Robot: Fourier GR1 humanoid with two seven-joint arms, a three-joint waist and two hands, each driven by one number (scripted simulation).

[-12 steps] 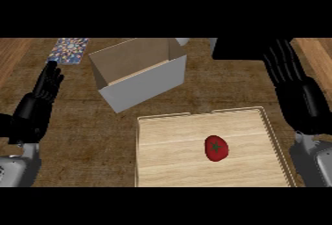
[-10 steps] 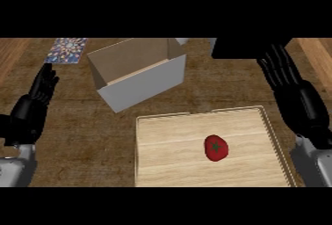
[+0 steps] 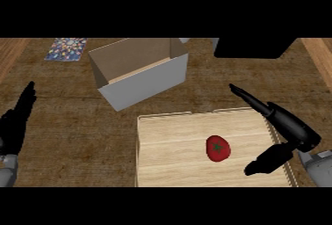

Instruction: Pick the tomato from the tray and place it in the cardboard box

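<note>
A red tomato (image 3: pixel 218 148) lies right of centre on the pale wooden tray (image 3: pixel 170 149). Behind the tray stands the cardboard box (image 3: pixel 138 70), its top open and nothing visible inside. My right hand (image 3: pixel 285 126) hangs over the tray's right rim, just right of the tomato and apart from it. Its fingers stretch up and to the left, its thumb points down toward the tray, and it is open. At the left edge my left hand (image 3: pixel 17 121) rests open, fingers up, far from the tray.
A patterned mat (image 3: pixel 66 48) lies at the back left. A black block (image 3: pixel 253 47) stands at the back right, beyond the tray. Brown countertop (image 3: pixel 71 145) spreads between the left hand and the tray.
My right hand has dropped from the back right down to the tray's right rim, close to the tomato. The left hand has sunk lower along the left edge. Tomato and box have not moved.
</note>
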